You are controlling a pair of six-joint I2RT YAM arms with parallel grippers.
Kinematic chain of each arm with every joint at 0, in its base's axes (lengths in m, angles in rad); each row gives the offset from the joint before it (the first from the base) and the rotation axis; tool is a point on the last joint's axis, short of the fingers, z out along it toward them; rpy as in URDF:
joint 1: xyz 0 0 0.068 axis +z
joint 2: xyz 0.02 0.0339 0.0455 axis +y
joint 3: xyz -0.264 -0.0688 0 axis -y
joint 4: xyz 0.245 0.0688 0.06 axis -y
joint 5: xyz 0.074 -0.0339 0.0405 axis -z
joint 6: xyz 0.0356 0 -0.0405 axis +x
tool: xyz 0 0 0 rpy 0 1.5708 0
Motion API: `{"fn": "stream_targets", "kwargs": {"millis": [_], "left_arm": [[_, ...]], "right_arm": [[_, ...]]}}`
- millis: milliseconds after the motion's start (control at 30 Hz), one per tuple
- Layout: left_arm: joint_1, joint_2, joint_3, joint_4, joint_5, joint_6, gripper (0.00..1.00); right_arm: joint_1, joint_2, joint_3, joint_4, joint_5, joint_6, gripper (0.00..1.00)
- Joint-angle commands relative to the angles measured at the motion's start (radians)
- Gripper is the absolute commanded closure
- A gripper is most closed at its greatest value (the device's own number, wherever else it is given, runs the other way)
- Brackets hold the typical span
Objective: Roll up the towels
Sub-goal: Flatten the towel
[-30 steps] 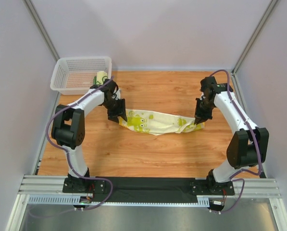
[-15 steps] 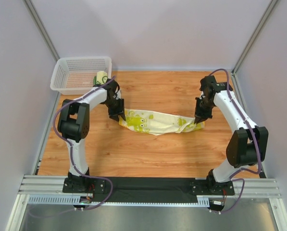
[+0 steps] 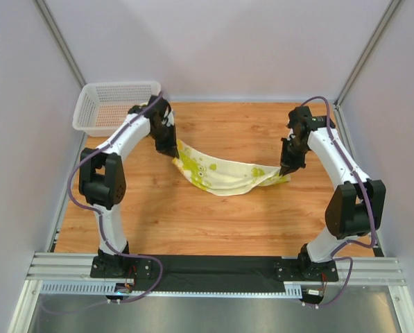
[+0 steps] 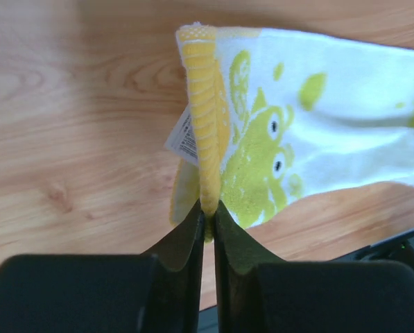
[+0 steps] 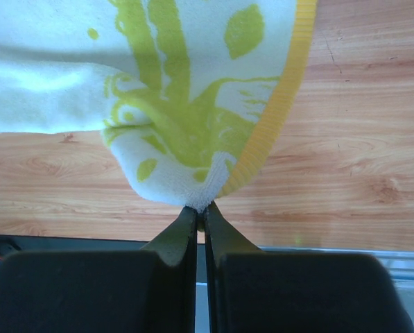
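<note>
One towel [image 3: 224, 175], cream with lime-green figures and a yellow border, stretches between my two grippers, its middle lying on the wooden table. My left gripper [image 3: 173, 151] is shut on the towel's left corner; in the left wrist view the yellow hem [image 4: 205, 132] runs down into the closed jaws [image 4: 207, 220]. My right gripper [image 3: 284, 171] is shut on the towel's right corner [image 5: 200, 187], which shows pinched at the jaws [image 5: 200, 211] in the right wrist view. The rolled towel seen earlier in the basket is hidden behind my left arm.
A white mesh basket [image 3: 99, 107] stands at the back left corner, just beyond my left arm. Grey walls close in the table on three sides. A black strip and metal rails [image 3: 213, 267] run along the near edge.
Both grippers now hold the towel. My left gripper moved back toward the basket, and the towel now lies slack between them.
</note>
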Motion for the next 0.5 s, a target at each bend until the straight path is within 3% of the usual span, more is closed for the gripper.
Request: {"fn": "stream_targets", "kwargs": {"millis": [0, 100, 233, 300, 333, 467], "left_arm": [[0.000, -0.064, 0.249, -0.077, -0.067, 0.016, 0.84], [0.012, 0.114, 0.444, -0.175, -0.056, 0.019, 0.75], [0.022, 0.309, 0.604, -0.293, -0.033, 0.019, 0.39], [0.020, 0.294, 0.569, -0.248, -0.018, 0.017, 0.30], [0.020, 0.274, 0.482, -0.219, -0.022, 0.011, 0.25], [0.020, 0.185, 0.339, -0.166, -0.067, 0.019, 0.25]], "right_arm": [[-0.004, 0.007, 0.015, 0.008, -0.022, -0.016, 1.00], [-0.004, 0.038, 0.047, 0.007, -0.047, -0.014, 1.00], [-0.004, 0.059, 0.082, -0.009, -0.057, -0.014, 0.99], [-0.004, 0.055, 0.084, -0.009, -0.061, -0.014, 1.00], [-0.004, 0.053, 0.078, -0.009, -0.059, -0.014, 1.00], [-0.004, 0.039, 0.056, -0.003, -0.054, -0.017, 1.00]]}}
